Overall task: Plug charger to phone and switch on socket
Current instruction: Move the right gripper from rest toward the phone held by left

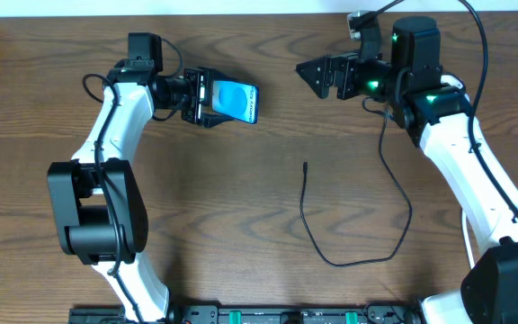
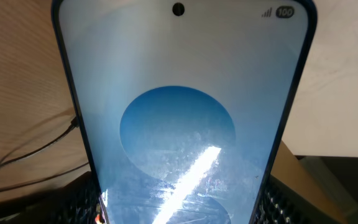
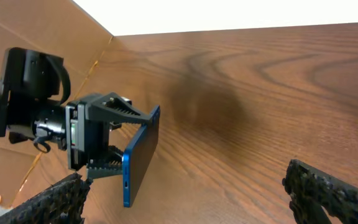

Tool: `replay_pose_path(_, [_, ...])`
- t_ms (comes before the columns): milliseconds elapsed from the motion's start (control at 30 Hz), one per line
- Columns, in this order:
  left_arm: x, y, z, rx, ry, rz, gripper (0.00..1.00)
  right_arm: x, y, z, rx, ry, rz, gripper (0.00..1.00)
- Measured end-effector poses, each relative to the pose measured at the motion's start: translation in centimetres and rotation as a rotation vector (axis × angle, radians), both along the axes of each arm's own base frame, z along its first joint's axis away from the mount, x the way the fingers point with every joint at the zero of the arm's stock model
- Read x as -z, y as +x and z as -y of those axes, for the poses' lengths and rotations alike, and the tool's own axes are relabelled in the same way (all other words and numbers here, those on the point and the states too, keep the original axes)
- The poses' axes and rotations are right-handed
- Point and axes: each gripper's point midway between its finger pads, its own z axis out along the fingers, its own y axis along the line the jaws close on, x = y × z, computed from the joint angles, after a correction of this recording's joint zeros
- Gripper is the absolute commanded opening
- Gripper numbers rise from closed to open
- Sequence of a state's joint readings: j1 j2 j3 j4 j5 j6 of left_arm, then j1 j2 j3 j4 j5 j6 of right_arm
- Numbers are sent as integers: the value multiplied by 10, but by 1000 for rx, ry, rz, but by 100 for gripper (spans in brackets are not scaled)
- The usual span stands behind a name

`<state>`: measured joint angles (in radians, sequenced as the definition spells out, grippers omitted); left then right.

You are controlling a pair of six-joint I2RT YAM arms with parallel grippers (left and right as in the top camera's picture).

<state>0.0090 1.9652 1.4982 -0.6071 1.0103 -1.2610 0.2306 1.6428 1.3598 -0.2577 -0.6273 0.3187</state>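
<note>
Black and thin, the charger lies loose on the wooden table. Its plug tip points toward the gap between the two arms, and the rest loops down and back up toward the right arm. Nothing touches it.

The left gripper is clamped on the phone and holds it off the table, tilted, with the screen lit blue. From the right wrist the phone shows edge-on, a narrow edge with a small hole turned toward the right arm. I cannot tell whether that hole is the charging port. The pose seems meant to offer the phone to the right gripper.

The right gripper hangs across from the phone, jaws spread wide and empty, well apart from the tip. I judge that passing the phone over is the step due: the right arm would need to reach the phone and close on it as the left lets go.

The socket shows in none of the views, so its switch cannot be judged.
</note>
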Motion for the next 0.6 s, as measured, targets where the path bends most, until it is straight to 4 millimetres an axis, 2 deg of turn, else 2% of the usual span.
replay_pose_path(133, [1, 3, -1, -10, 9, 5, 7, -10, 7, -1, 34, 47, 5, 99])
replay_pose_path(367, [1, 14, -6, -52, 34, 26, 7, -16, 3, -10, 56, 66, -44, 99])
replay_pose_path(467, [-5, 18, -6, -66, 32, 46, 7, -34, 1, -11, 66, 58, -77, 99])
replay_pose_path(600, [-12, 18, -6, -75, 29, 50, 7, -56, 8, -11, 73, 49, -91, 99])
